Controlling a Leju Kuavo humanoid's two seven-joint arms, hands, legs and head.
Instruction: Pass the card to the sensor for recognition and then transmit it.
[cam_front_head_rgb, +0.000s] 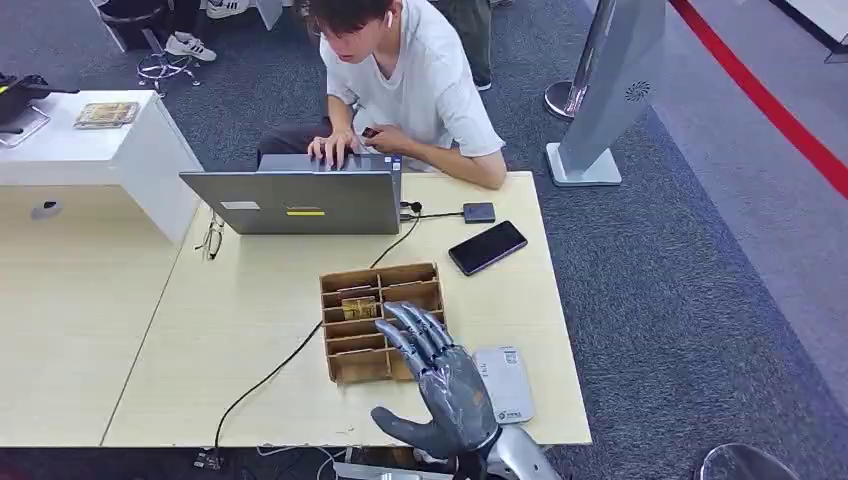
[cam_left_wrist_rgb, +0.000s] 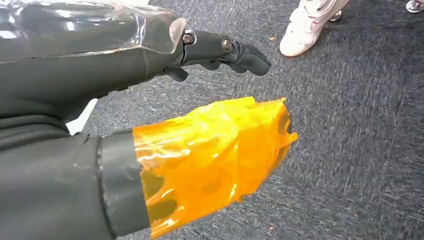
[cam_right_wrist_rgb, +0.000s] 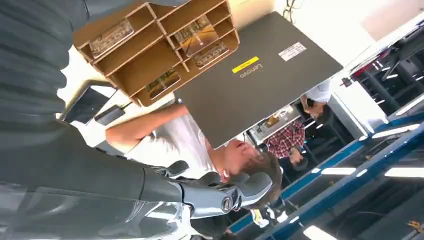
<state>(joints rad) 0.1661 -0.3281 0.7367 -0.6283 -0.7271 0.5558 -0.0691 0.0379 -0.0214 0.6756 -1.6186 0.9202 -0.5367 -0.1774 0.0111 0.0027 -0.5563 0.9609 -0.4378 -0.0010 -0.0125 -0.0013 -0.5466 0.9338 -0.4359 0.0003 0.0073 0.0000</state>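
Landmark = wooden divider box (cam_front_head_rgb: 380, 322) on the light wood table (cam_front_head_rgb: 250, 330). Right hand (cam_front_head_rgb: 440, 385) is raised just on the near side of the box, palm down, fingers straight and close together, fingertips (cam_front_head_rgb: 405, 318) overlapping the box's right compartments in the head view; nothing held. Can't tell if it's touching the box. Cards (cam_front_head_rgb: 358, 307) sit inside the box compartments; the right wrist view shows several of them (cam_right_wrist_rgb: 196, 34) lying in separate slots. White sensor pad (cam_front_head_rgb: 504, 383) lies flat on the table just right of the box and near the front edge, right beside the right hand. Left hand (cam_left_wrist_rgb: 200, 135) is seen in the left wrist view over grey carpet (cam_left_wrist_rgb: 350, 125), thumb wrapped in orange tape, dark fingers (cam_left_wrist_rgb: 235, 50) extended, gripping nothing. Behind the box: grey laptop (cam_front_head_rgb: 300, 200) with a person (cam_front_head_rgb: 410, 80) typing on it, a black phone (cam_front_head_rgb: 487, 247) to the box's far right, and a black cable (cam_front_head_rgb: 290, 355) running past the box's left side.
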